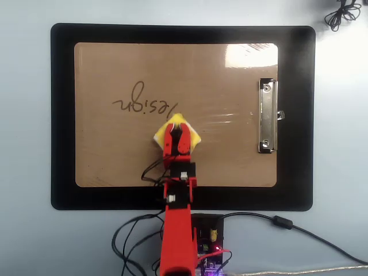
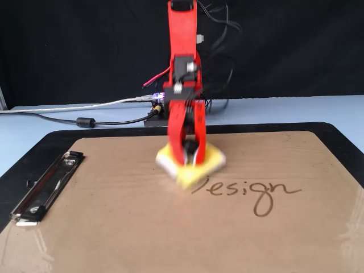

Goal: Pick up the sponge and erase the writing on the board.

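The yellow sponge [image 1: 192, 137] [image 2: 211, 160] rests flat on the brown board [image 1: 115, 155] [image 2: 114, 227], overlapping the right end of the writing in the overhead view. My red gripper [image 1: 176, 133] [image 2: 189, 160] is shut on the sponge's black knob, which its fingers mostly hide. The writing [image 1: 141, 103] [image 2: 250, 190] now reads roughly "esign". The sponge's far corner covers the spot where its first letter stood. In the fixed view the sponge and gripper are motion-blurred.
A silver clip [image 1: 266, 115] [image 2: 48, 187] lies at the board's right side in the overhead view. A black mat [image 1: 63, 115] [image 2: 34, 148] surrounds the board. Cables and the arm's base [image 1: 207, 236] sit by the mat's near edge.
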